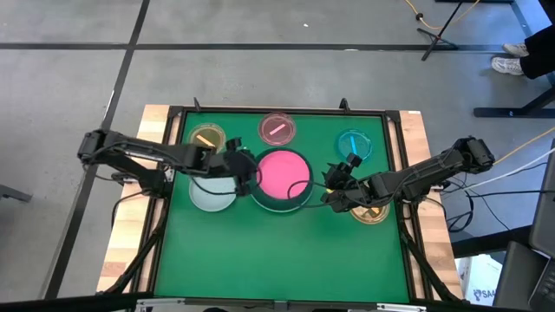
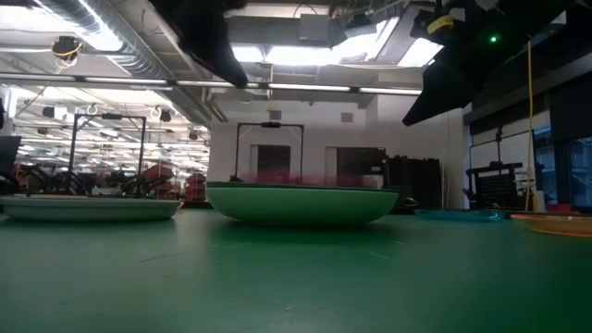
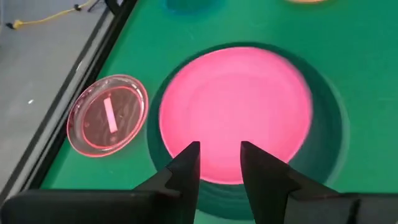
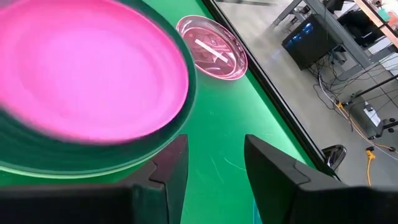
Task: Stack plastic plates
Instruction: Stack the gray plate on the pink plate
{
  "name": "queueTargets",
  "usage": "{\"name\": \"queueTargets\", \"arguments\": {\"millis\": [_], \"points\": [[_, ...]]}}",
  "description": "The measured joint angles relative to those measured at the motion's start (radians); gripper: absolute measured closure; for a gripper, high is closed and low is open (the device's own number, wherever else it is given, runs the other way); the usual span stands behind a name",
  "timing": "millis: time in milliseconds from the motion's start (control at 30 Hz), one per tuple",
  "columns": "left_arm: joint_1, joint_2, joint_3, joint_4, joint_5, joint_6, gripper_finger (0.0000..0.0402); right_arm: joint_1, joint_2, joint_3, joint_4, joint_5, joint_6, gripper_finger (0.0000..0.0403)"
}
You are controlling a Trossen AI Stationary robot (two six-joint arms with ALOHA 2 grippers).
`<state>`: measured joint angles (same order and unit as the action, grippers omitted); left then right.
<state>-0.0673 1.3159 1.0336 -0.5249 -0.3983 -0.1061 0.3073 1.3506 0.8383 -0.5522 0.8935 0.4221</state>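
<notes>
Pink plate (image 1: 284,172) sits nested in dark green plate (image 1: 299,200) mid-table, so our stack base is built. Left gripper (image 3: 219,163) hovers released at its left rim; right gripper (image 4: 214,163) released, empty, off its right rim.

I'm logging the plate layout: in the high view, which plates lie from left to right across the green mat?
Small amber plate → pale blue-white plate → small pink plate → hot pink plate on the dark green plate → small cyan plate → yellow plate, partly under the right gripper.
</notes>
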Motion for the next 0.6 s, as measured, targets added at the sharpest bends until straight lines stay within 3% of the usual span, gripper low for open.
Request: {"name": "queueTargets", "arguments": {"millis": [300, 600], "points": [[-0.136, -0.043, 0.0, -0.21, -0.003, -0.135, 0.0295, 0.0, 0.0, 0.0, 0.0, -0.015, 0.0, 0.0256], [-0.27, -0.042, -0.132, -0.219, -0.003, -0.241, 0.0295, 0.0, 0.0, 0.0, 0.001, -0.015, 0.0, 0.0256]]}}
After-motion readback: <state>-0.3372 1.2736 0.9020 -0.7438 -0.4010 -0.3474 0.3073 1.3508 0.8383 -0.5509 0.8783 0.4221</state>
